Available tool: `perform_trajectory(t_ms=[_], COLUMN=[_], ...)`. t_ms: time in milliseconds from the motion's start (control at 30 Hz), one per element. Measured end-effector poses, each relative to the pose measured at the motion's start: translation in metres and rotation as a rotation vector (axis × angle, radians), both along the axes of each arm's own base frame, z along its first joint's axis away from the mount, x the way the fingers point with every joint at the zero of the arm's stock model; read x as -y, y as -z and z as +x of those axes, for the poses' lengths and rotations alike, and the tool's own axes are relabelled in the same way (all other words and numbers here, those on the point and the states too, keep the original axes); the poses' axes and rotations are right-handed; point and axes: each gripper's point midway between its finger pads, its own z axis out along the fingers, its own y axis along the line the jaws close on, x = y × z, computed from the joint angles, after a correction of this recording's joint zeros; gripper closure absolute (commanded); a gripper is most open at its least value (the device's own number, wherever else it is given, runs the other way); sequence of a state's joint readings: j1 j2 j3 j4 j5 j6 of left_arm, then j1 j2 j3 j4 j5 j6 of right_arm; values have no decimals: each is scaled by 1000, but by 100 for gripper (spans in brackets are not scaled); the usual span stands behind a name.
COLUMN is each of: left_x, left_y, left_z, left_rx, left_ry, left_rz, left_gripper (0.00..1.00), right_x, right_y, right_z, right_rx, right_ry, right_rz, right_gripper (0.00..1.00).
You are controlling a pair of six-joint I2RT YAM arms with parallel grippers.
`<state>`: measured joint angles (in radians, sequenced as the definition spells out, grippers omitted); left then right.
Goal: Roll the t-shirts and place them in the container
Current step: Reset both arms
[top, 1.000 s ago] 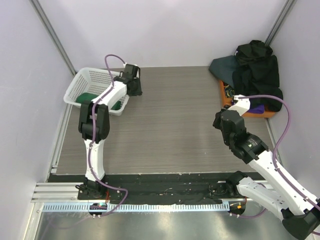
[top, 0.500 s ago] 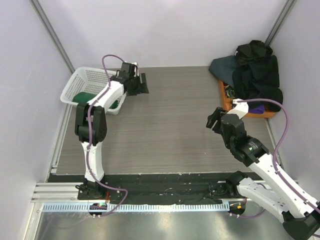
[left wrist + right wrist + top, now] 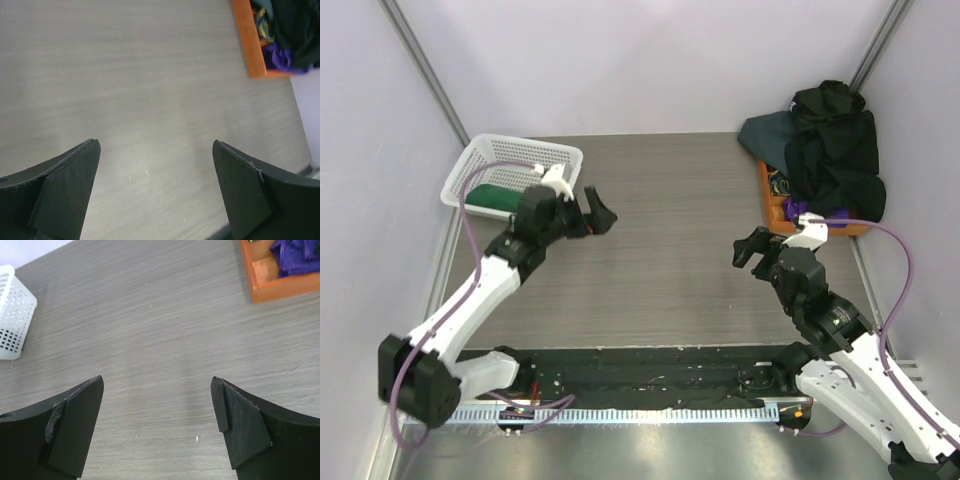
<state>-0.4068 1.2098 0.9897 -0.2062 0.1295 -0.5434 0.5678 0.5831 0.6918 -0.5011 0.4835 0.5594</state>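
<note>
Dark cotton heaped on and behind the orange tray [image 3: 770, 198] makes up most of the t-shirts [image 3: 832, 140]. Black and slate ones are piled high over the tray's far end, and a purple one [image 3: 300, 255] is tucked inside its near corner. One dark green shirt [image 3: 500, 197] lies bundled in the white basket [image 3: 520, 152], well apart from the tray across the counter [image 3: 670, 200].

The right tool [image 3: 750, 247] hangs near the tray's near corner, on the side facing the basket. Its fingers are spread wide with nothing between them (its wrist view shows only bare counter in the gap). The left tool [image 3: 595, 212] is likewise wide open and empty, well apart from the tray and close by the basket's tray-side end.

So the right arm is clearly the nearer one to the heap, which lies from its tool back across the tray and beyond. The heap has no clean long axis; if anything it runs from the tray's near end past its far end. I judge the next pick falls to the right arm, reaching over the tray's rim.

Against a second ago, the left arm has pulled off the basket's tray-side rim and risen. The right tool has backed away from the tray's edge toward open counter. The heap looks unchanged.
</note>
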Motion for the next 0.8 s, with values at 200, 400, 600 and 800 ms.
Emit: perform_trajectory(t_ms=[200,400,600,800], left_x=[-2,-20,-29,-32], left_y=[65,110,113,102], left_z=[-75,-108,-115,-114], left_rx=[-23,-3,87,154], left_ry=[57,49,36,28], left_rz=[6,38,20,2], left_gripper=[0,0,0,0], right_x=[-1,3,4,2], right_y=[40,99,109,110], right_z=[-4,-10,-7,-1], right_rx=[-33,-90,-20,-7], right_ry=[-2,8,20,26], right_rz=[15,-16,24,28], right_gripper=[2,1,1,3])
